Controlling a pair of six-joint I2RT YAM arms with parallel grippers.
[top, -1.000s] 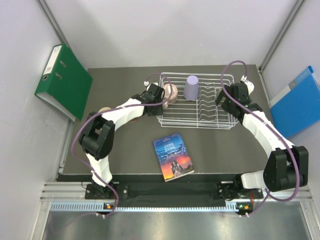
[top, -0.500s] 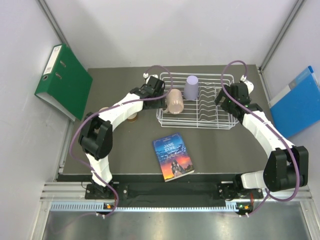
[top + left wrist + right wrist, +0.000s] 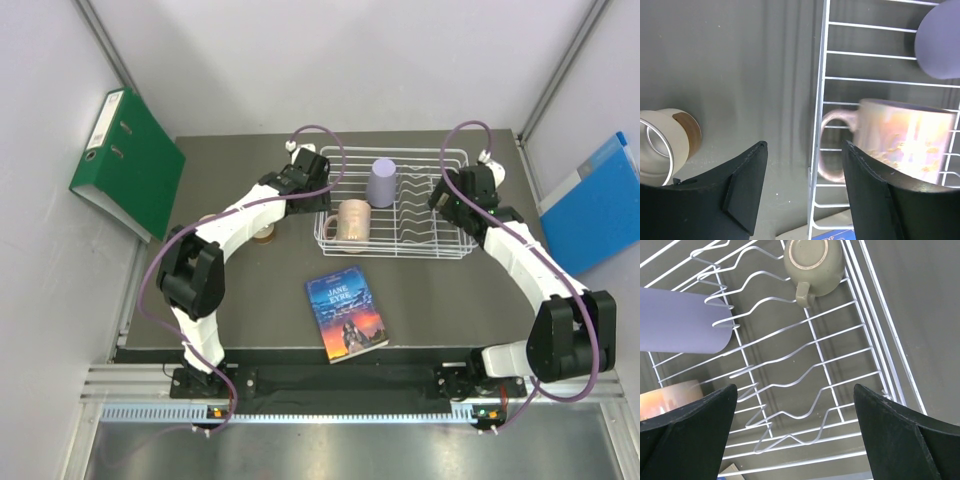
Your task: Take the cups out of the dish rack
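Observation:
The white wire dish rack (image 3: 395, 252) stands at the back of the table. A pale peach handled mug (image 3: 352, 220) lies on its side in the rack's front left corner, blurred in the left wrist view (image 3: 900, 140). The lilac tumbler (image 3: 381, 182) stands upside down in the rack. The beige-olive mug (image 3: 813, 260) sits upside down at the rack's right end and is hidden under the right arm in the top view. A cream cup with a brown band (image 3: 665, 145) sits on the table left of the rack. My left gripper (image 3: 312, 190) is open and empty above the rack's left rim (image 3: 819, 100). My right gripper (image 3: 462, 195) is open and empty above the prongs (image 3: 790, 360).
A paperback book (image 3: 346, 313) lies on the table in front of the rack. A green binder (image 3: 125, 160) leans on the left wall. A blue folder (image 3: 595, 200) leans on the right wall.
The peach mug has left the left gripper and moved toward the rack's front left corner, where it lies on its side. The left gripper has drawn back. The right arm barely moved.

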